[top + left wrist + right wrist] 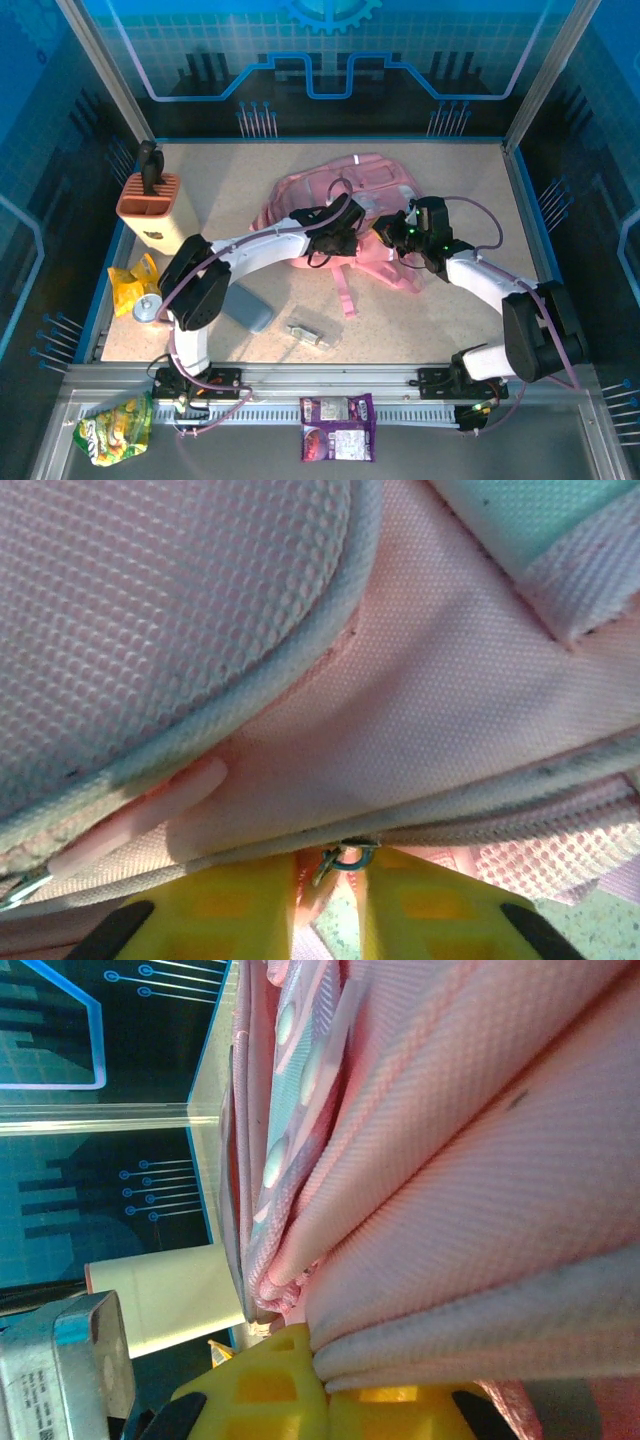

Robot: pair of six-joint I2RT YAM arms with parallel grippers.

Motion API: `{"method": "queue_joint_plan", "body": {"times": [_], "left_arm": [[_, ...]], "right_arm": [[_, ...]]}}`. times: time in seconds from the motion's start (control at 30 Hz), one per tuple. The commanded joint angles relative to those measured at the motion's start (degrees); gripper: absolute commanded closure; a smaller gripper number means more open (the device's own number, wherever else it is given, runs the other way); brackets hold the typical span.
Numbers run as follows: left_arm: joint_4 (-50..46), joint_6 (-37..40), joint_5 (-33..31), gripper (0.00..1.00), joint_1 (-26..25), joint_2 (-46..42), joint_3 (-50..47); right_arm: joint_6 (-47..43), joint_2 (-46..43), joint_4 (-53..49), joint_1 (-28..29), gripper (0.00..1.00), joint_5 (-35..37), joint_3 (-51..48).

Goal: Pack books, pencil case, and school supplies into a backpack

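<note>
As right hand [325,1375] pinches backpack [450,1160] — label [45,1395] illegible.

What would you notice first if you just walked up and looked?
The big pink backpack in the middle of the table, with both tools on it. The right tool pinches its fabric, and the left tool sits at a zipper ring. A grey pencil case lies near the left arm's base.

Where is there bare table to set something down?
Bare: between the orange-topped block and the backpack; along the right wall; the front strip right of the small clear item. Crowded: the middle, where the left claw and right claw meet the backpack, and around the pencil case.
</note>
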Motion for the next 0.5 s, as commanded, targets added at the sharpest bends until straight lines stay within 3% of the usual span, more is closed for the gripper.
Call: {"method": "queue_joint_plan", "body": {"times": [0.0,0.23,0.47], "left_arm": [[0.15,-1.17,-5.05,0.84,0.32,1.41,1.16],[-0.77,-0.78,-7.97,1.00,1.28,-2.58,-1.38],[-5.15,1.32,-7.90,1.00,2.56,-7.07,-5.53]], "right_arm": [[-0.85,-1.86,4.36,0.33,1.00,-2.33,2.40],[-1.95,-2.75,3.45,-1.04,1.00,-2.82,2.06],[-5.79,-3.24,-1.36,-5.11,1.00,-6.09,3.67]]}}
